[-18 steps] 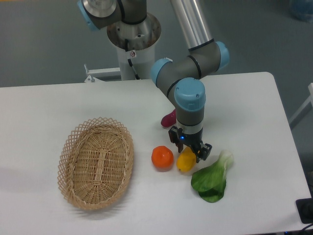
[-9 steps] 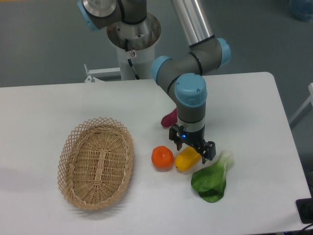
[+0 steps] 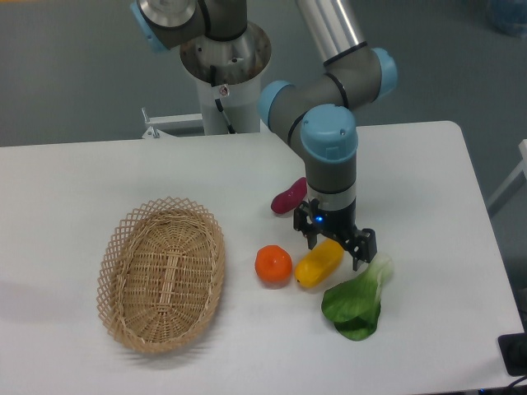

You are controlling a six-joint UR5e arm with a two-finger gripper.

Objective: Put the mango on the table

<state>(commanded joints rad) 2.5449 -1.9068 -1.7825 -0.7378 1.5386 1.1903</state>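
The yellow mango lies on its side on the white table, tilted up to the right, with its left end next to the round orange fruit. My gripper points down at a slight tilt over the mango's right end. Its jaws stand open, well above that end, and do not squeeze the fruit.
A purple-red sweet potato lies just behind the gripper. A green leafy vegetable lies right in front of the mango. An oval wicker basket stands on the left, with nothing in it. The arm's base is at the back.
The gripper has shifted up and slightly sideways. The mango lies where it did, but its right end, hidden by the gripper before, now shows.
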